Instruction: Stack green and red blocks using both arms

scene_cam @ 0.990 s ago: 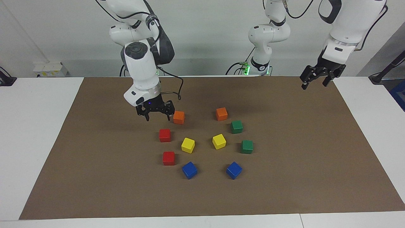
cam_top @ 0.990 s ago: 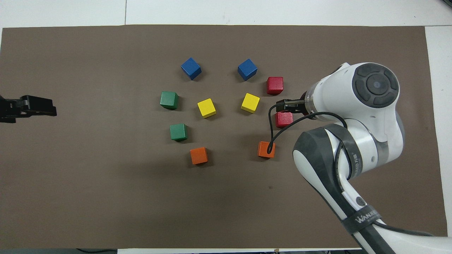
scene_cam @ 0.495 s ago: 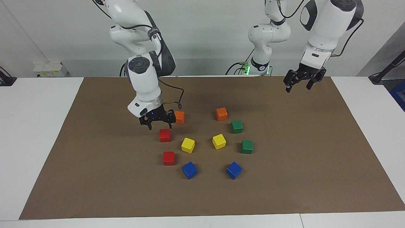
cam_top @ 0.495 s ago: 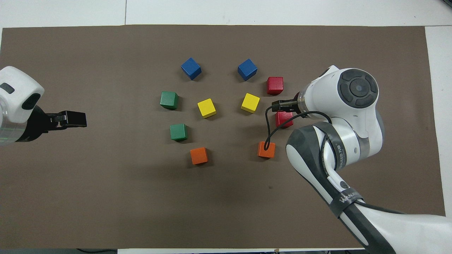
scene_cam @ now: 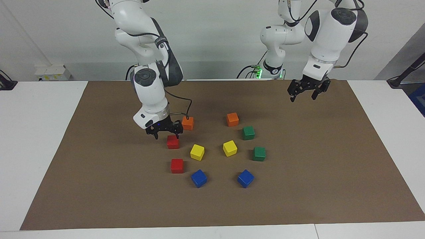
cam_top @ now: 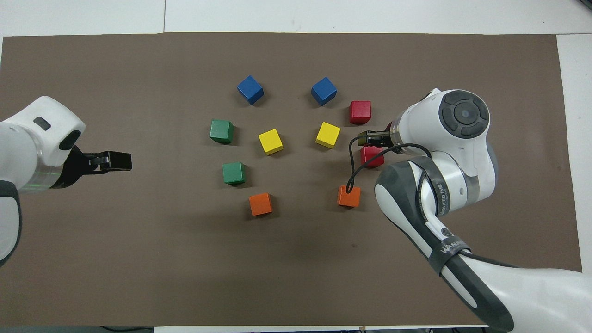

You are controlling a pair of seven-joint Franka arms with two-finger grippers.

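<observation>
Nearest the robots, I see my left pincer [scene_cam: 305,93] hanging wide open and empty over bare brown mat [scene_cam: 332,149] at the left arm's end of the desk, well apart from the nearer green block [scene_cam: 248,132]. My right pincer [scene_cam: 165,132] sits low, just above the nearer red block [scene_cam: 173,142], fingers spread, gripping nothing. Farther out lie the second green block [scene_cam: 259,154] and second red block [scene_cam: 177,165].

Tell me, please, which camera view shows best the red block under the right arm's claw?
The facing view: there the red block is nearly whole, just below the open right claw, which has not closed on it. In the overhead view the claw and cable cover part of the same block.
</observation>
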